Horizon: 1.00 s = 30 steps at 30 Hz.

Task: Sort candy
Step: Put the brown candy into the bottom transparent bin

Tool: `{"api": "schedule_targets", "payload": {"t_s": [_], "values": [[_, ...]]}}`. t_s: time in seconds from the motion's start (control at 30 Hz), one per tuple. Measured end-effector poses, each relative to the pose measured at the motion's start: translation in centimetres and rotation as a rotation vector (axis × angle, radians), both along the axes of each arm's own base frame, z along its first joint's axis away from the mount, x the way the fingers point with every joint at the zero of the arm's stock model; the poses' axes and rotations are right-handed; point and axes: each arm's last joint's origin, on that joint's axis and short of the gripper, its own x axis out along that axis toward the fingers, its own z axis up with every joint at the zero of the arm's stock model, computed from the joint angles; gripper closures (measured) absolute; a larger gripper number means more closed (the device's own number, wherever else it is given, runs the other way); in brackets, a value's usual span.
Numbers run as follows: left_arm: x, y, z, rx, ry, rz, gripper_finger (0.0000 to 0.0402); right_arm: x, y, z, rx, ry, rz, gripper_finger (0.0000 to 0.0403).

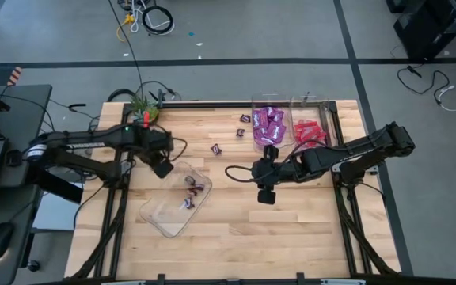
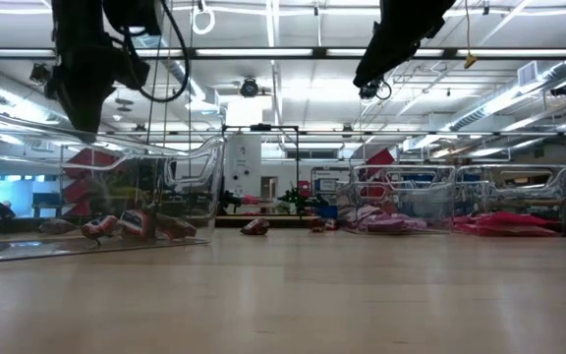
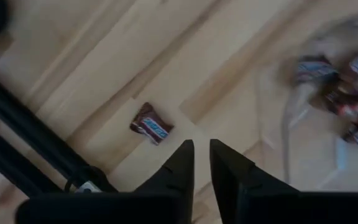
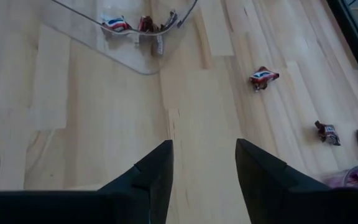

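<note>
Your loose brown candy [image 1: 217, 149] lies mid-table; more sits in the clear tray [image 1: 161, 222] at 8 o'clock, purple packets [image 1: 268, 127] and red ones [image 1: 308, 131] at 1 o'clock. Left gripper [image 1: 163, 169] hovers over the tray's rim, jaws nearly together, empty. Right gripper [image 1: 266, 195] hangs over bare wood [image 1: 291, 229], parted, empty. Cables [image 1: 150, 17] trail across the grey floor.

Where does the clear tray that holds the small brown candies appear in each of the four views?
High view: tray left of centre, lying diagonally.
Low view: tray at the left, on the table.
Left wrist view: tray at the right edge, blurred.
Right wrist view: tray at the top.
Shared landmark: the brown wrapped pieces inside it.
</note>
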Motion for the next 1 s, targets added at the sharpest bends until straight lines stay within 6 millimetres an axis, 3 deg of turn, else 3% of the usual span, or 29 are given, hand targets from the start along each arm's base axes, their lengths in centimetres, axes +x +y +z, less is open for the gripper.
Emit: {"api": "schedule_targets", "payload": {"t_s": [0.2, 0.53, 0.73, 1.0], "values": [[-0.6, 2.2, -1.8, -0.040, 0.012, 0.131, 0.0299, -0.1, 0.0, -0.1, -0.002, 0.009, 0.000, 0.0237], [-2.4, 3.6, -6.2, -0.155, 0.066, 0.292, 0.0218, -0.3, -0.1, -0.3, -0.010, 0.044, -0.001, 0.0236], [-3.3, 4.1, -9.1, -0.199, 0.035, 0.351, 0.0207, -0.4, -0.1, -0.3, -0.011, 0.046, -0.001, 0.0238], [-4.1, 4.4, -11.3, -0.213, 0.005, 0.375, 0.0207, -0.4, -0.1, -0.3, -0.011, 0.047, -0.001, 0.0237]]}}
